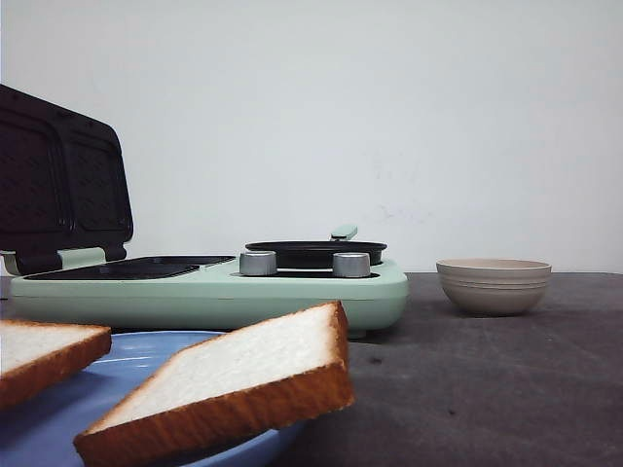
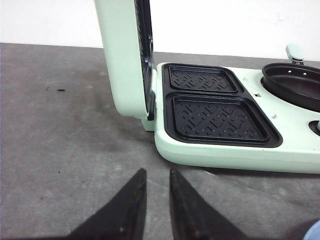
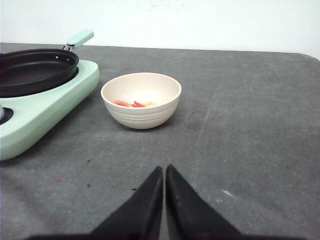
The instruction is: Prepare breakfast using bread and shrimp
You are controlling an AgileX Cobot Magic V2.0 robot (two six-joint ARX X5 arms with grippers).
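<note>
Two slices of bread, one in front (image 1: 234, 375) and one at the left (image 1: 39, 350), lie on a blue plate (image 1: 58, 423) close to the front camera. The shrimp (image 3: 131, 104) shows as orange-pink pieces inside the beige bowl (image 3: 141, 116). My left gripper (image 2: 157, 173) hangs over bare table just short of the sandwich maker's near edge. Its fingers stand a little apart and hold nothing. Well short of the bowl, my right gripper (image 3: 164, 169) is shut and empty. Neither gripper shows in the front view.
The mint-green sandwich maker (image 1: 214, 292) stands with its lid (image 2: 122, 55) upright and two black grill plates (image 2: 220, 120) bare. A black pan (image 3: 35, 70) with a green handle sits on its right half. The beige bowl (image 1: 494, 285) stands right of it on the grey table.
</note>
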